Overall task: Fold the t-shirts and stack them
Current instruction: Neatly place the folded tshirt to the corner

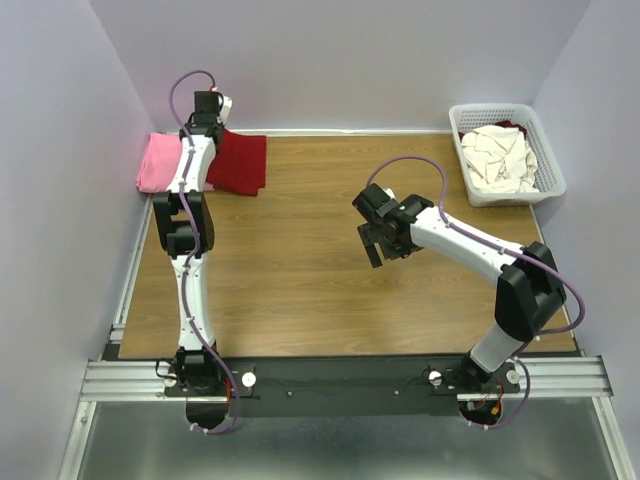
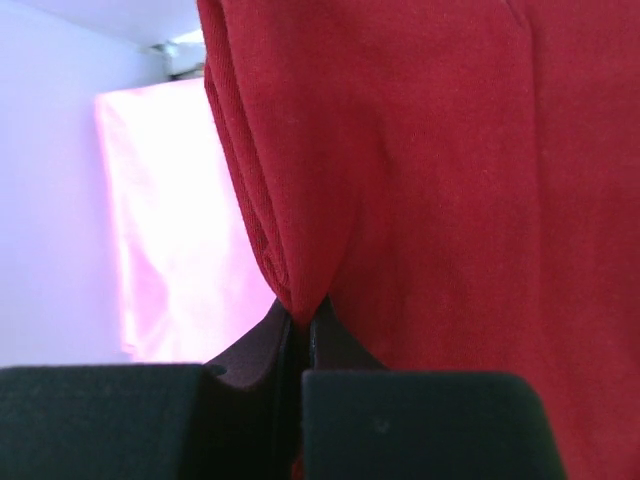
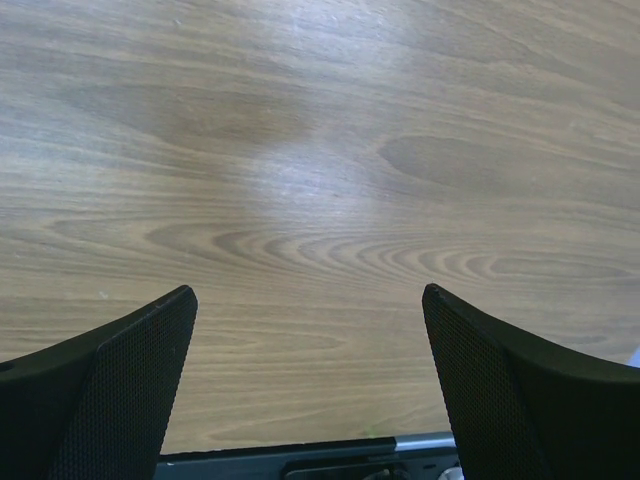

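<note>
- left pincer (image 2: 300, 335) is clenched on a folded edge of the dark red soft cloth t-shirt (image 2: 450, 200); the cloth bunches right at its tips and fills the view ahead and to its right
- bright pink soft cloth t-shirt (image 2: 170, 220) lies flat just left of this pincer; in the top view both shirts sit side by side at the table's far-left corner, and the arm hides where they meet
- step looks like stacking red onto pink: carry the pinched edge leftward, square it over the pink, and lower it flat before letting go so the folds don't spring open
- side wall is close on the left and back wall close ahead, so there is little slack; withdrawal is safest toward the near side
- right pincer (image 3: 308, 295) is released, jaws wide with nothing between, hanging over the bare brown wood-grain table (image 3: 300, 150)
- open room all round it; nothing to snag
- far right beyond it, the white plastic lattice basket (image 1: 505, 108) holds crumpled cream-white cloth t-shirts (image 1: 500, 158), not yet folded
</note>
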Available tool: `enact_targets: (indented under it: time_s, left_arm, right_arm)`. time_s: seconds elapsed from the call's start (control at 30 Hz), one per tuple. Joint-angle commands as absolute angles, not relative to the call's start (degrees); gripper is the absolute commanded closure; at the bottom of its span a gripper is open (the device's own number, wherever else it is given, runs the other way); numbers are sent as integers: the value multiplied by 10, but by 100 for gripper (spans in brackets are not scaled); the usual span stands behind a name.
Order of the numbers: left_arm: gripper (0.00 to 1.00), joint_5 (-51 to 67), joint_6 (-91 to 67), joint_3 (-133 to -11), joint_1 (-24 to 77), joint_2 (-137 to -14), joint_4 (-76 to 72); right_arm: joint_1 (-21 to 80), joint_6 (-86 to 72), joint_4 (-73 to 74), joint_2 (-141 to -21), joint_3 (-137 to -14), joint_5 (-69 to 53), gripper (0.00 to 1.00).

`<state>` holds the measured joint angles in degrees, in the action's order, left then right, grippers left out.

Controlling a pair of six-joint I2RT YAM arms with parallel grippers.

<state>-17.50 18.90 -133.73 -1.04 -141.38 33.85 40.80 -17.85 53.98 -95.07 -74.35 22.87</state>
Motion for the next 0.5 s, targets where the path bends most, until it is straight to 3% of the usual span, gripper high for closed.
enact_targets:
  time_s: [0.0,0.47]
  left_arm:
    - [100,-193,227,-1366,-45,-1386,321]
    - [100,-191,218,-1487,-100,-1424,374]
  right_arm:
    - [406,-205,595,-967,-750,259,0]
    - [406,-249,618,-987,-744,250,0]
